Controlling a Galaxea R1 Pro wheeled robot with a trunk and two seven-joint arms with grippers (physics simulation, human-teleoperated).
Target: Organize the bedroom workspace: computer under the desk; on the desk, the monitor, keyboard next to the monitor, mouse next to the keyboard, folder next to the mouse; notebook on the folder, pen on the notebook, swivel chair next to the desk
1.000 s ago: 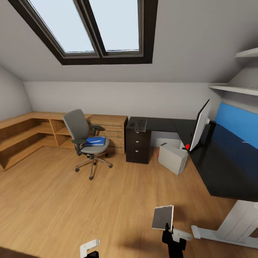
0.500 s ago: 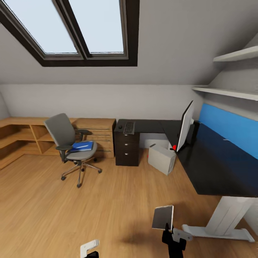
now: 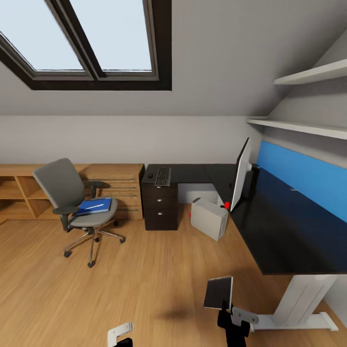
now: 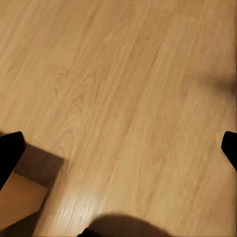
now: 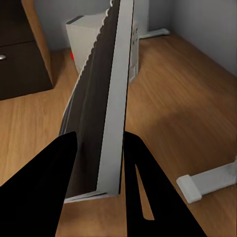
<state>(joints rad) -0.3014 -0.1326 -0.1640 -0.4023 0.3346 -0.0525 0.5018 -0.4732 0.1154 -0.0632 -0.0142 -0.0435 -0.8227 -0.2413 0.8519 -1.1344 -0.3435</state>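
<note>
My right gripper point(image 3: 224, 306) is shut on the grey notebook point(image 3: 218, 292), held upright on its edge above the floor; the right wrist view has the notebook point(image 5: 106, 98) between the black fingers point(image 5: 54, 173). My left gripper point(image 3: 120, 333) hangs open over bare floor, fingertips point(image 4: 10, 155) wide apart. Across the room, the blue folder point(image 3: 94, 206) lies on the swivel chair point(image 3: 62, 185) with the white pen point(image 3: 96, 207) on it. The black desk point(image 3: 274, 231) carries the monitor point(image 3: 239, 174), keyboard point(image 3: 162, 176) and mouse point(image 3: 150, 175). The computer point(image 3: 208, 218) stands on the floor by the desk.
Wooden shelving and a chest of drawers point(image 3: 118, 190) line the far wall left of the desk's drawer unit point(image 3: 160, 207). The desk's white leg point(image 3: 299, 301) stands on the floor close to my right. Wall shelves point(image 3: 308, 127) and a blue panel point(image 3: 308, 178) sit above the desk.
The whole picture has shifted left, so the camera has turned right. Chair, desk and computer keep their places relative to each other. Both grippers hold the same pose.
</note>
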